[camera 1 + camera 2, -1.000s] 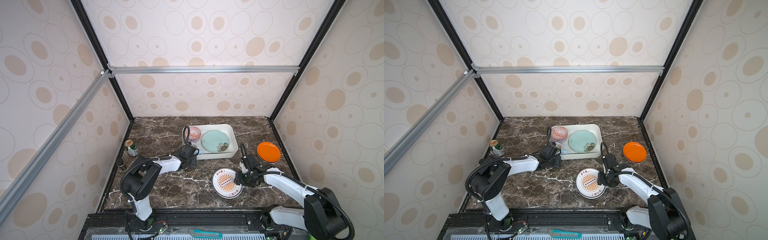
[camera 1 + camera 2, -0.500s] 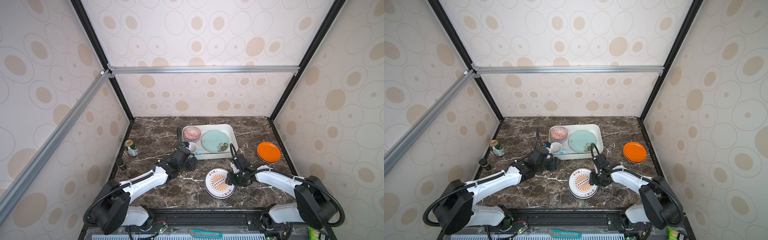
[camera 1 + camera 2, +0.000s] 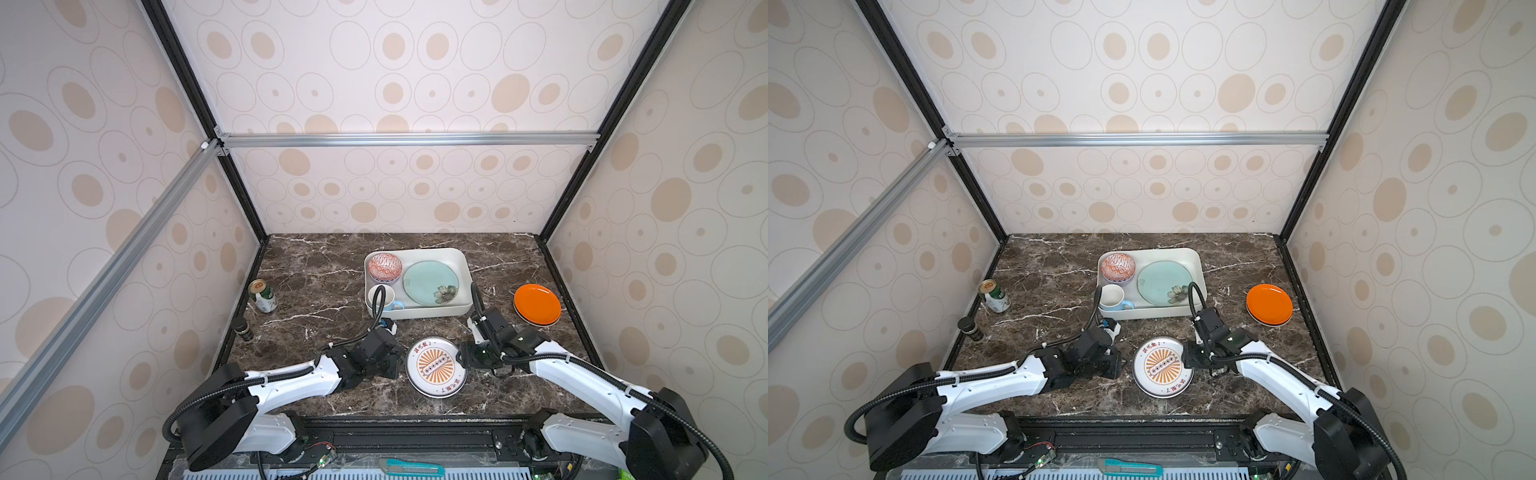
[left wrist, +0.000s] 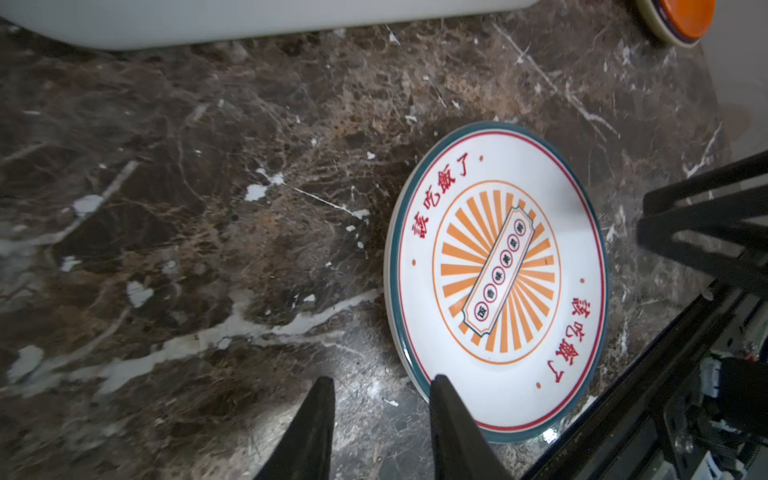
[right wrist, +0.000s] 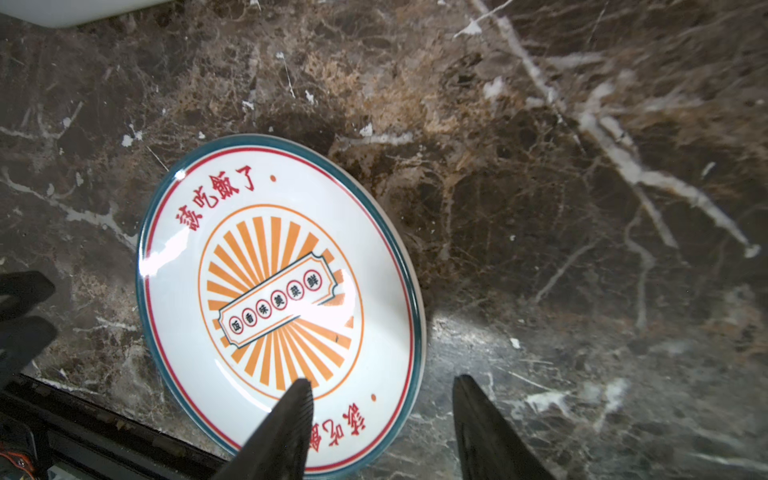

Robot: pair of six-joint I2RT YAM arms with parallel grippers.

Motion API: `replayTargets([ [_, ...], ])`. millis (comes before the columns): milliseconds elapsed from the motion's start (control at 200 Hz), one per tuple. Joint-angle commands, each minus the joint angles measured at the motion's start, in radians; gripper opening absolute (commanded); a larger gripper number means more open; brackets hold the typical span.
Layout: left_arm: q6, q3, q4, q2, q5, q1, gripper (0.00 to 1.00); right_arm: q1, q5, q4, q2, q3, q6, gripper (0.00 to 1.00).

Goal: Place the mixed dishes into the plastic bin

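find the orange-sunburst plate on the dark marble table, near the front edge, outside the white bin and in front of it. see the left gripper at the plate's left side, fingers apart, one tip over the rim, one over bare table; read it as open, gripping nothing. see the right gripper at the opposite side, fingers likewise spread, one tip above the plate's face, one beyond the rim over the table; open too, straddling the edge without a pinch. cannot tell from either wrist view about actual contact with the plate. count three dishes inside the bin: red-white bowl in the back left corner, light-blue mug upright in the front left corner, teal floral plate flat on the right. spot the orange plate on the table right of the bin, apart from it, with a second rim showing beneath. note a green can and a small dark jar by the left wall, well apart from the dishes.
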Motion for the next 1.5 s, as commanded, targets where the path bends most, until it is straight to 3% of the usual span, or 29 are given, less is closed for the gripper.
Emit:
replayTargets([
  [0,-0.038,0.028,0.044,0.045,0.009,-0.028,0.33,-0.004,0.009,-0.050,-0.006,0.000,-0.011,0.56],
  [210,-0.031,0.045,0.033,0.094,-0.010,-0.044,0.19,-0.019,-0.012,-0.026,0.010,-0.025,-0.018,0.56],
  [600,-0.007,0.105,0.035,0.161,-0.006,-0.046,0.16,-0.060,-0.031,-0.033,0.029,-0.025,-0.048,0.56],
  [900,0.011,0.134,0.027,0.227,-0.007,-0.046,0.07,-0.086,-0.050,-0.008,0.058,-0.036,-0.061,0.55],
  [1390,0.021,0.160,0.039,0.285,0.000,-0.047,0.05,-0.110,-0.086,0.018,0.060,-0.061,-0.055,0.17],
  [1495,0.021,0.161,0.048,0.295,0.002,-0.046,0.05,-0.115,-0.102,0.004,0.026,-0.056,-0.051,0.14],
])
